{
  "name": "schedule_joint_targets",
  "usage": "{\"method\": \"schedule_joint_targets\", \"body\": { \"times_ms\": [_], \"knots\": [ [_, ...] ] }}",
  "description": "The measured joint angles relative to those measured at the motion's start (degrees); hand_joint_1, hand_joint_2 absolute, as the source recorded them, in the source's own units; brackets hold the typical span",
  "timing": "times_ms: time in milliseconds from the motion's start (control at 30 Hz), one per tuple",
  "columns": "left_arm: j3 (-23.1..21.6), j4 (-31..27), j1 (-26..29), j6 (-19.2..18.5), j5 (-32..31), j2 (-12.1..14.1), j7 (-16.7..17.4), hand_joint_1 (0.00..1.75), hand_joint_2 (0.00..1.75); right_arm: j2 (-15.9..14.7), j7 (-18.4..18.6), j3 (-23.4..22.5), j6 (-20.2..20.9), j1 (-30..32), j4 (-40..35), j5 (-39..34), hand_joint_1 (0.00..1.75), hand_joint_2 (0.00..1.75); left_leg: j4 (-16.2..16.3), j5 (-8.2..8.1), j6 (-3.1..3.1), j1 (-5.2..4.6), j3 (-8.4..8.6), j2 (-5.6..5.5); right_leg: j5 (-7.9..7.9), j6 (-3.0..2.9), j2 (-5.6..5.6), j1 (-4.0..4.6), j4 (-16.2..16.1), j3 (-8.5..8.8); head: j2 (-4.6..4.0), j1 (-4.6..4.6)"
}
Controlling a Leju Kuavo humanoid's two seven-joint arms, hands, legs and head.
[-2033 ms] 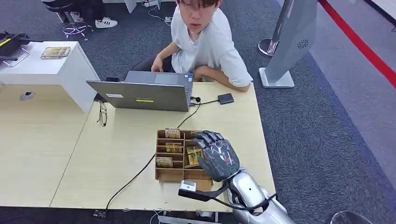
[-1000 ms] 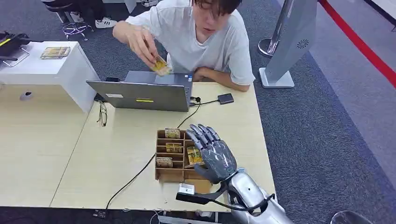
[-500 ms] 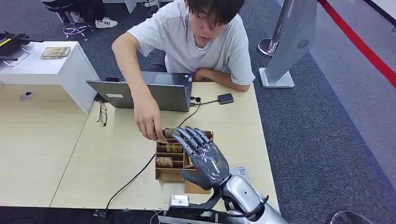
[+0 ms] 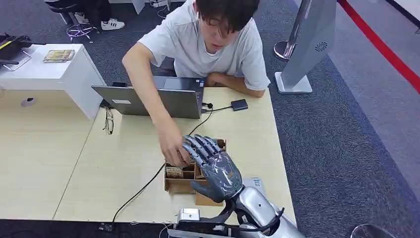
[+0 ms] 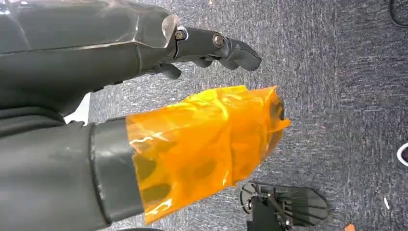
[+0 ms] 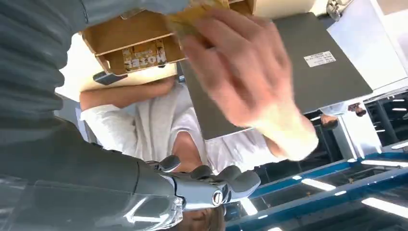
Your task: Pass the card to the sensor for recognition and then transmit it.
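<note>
A wooden card box (image 4: 179, 184) with several slots stands near the table's front edge, with a yellow card (image 4: 174, 172) in a front slot. My right hand (image 4: 215, 168) hovers over the box's right half, fingers spread, holding nothing. A person's hand (image 4: 173, 146) reaches into the box just left of my fingers. In the right wrist view that hand (image 6: 240, 72) is blurred in front of the box (image 6: 120, 33), where a card (image 6: 144, 55) shows. A small black sensor (image 4: 239, 104) lies by the laptop. My left hand (image 5: 144, 120) hangs over carpet, its thumb (image 5: 207, 139) wrapped in orange film.
A grey laptop (image 4: 153, 101) sits at the table's far edge in front of the seated person (image 4: 213, 44). A black cable (image 4: 143, 188) runs across the table (image 4: 64, 163) to the front. Glasses (image 4: 108, 121) lie left of the laptop. A white cabinet (image 4: 54, 69) stands far left.
The person lifted a card above the laptop, then reached down into the box. My right hand uncurled, spread its fingers and shifted slightly left and toward me.
</note>
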Motion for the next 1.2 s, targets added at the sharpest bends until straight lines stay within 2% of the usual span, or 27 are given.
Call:
{"method": "schedule_joint_targets", "body": {
  "times_ms": [367,700,1200],
  "knots": [
    [0.4,0.0,0.0,0.0,0.0,0.0,0.0,0.00,0.00,0.0,0.0,0.0,0.0,-0.2,0.0,0.0,0.16,1.75,0.0,0.00,0.00,0.00,0.00,0.00,0.00,0.00,0.00,0.00,0.0,0.00,0.00,0.00],
    [0.8,0.0,0.0,0.0,-0.1,0.0,0.0,0.00,0.00,0.0,0.0,0.0,0.0,-0.3,0.0,0.0,0.24,1.75,0.0,0.00,0.00,0.00,0.00,0.00,0.00,0.00,0.00,0.00,0.0,0.00,0.00,0.00],
    [1.2,0.0,0.0,0.0,-0.2,0.0,0.0,0.00,0.00,0.0,0.1,0.0,-0.1,-0.4,0.0,-0.1,0.24,1.75,0.0,0.00,0.00,0.00,0.00,0.00,0.00,0.00,0.00,0.00,0.0,0.00,0.00,0.00]
  ]
}}
